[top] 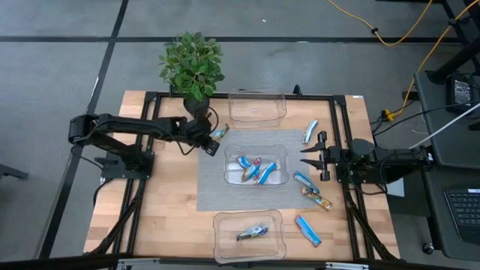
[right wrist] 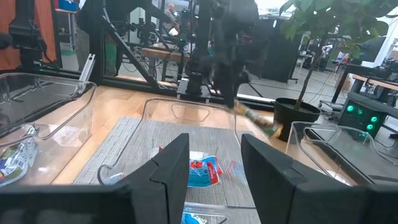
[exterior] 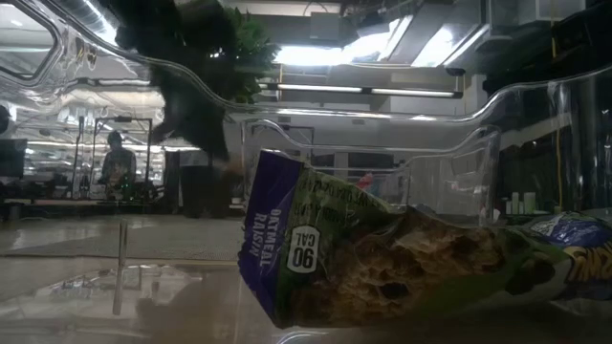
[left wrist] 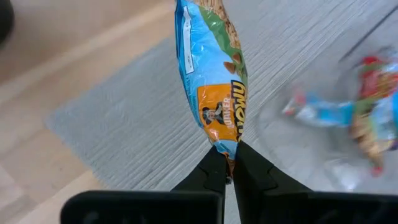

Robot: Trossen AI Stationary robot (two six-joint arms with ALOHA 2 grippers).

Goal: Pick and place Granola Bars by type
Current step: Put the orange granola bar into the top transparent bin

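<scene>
Three clear bins sit in a line on your table, and I take the middle bin (top: 256, 153) on the grey mat (top: 214, 187) as the reference. It holds several blue-wrapped granola bars (top: 257, 170). On the plant's (top: 193, 64) side of it is the far bin (top: 257, 108), which looks empty; on the opposite side, the near bin (top: 247, 232) holds one darker bar (top: 252, 232). More bars lie loose on the right arm's side of the middle bin, two (top: 312, 193) just beside it, one (top: 310, 131) towards the far bin and one beside the near bin. Your left gripper (top: 212, 142) is beside the middle bin's far-left corner, its fingers (left wrist: 208, 174) pinched shut on the end of a light blue and green bar (left wrist: 214, 74), which hangs clear of the mat. Your right gripper (top: 309, 156) waits just beside the middle bin, jaws partly apart and empty. I judge the step as a carry after pickup. Next, match this wrapper to a bin; I cannot tell which bin from here. Lower it well inside the walls before you release, since the pinch holds only the wrapper's edge.
</scene>
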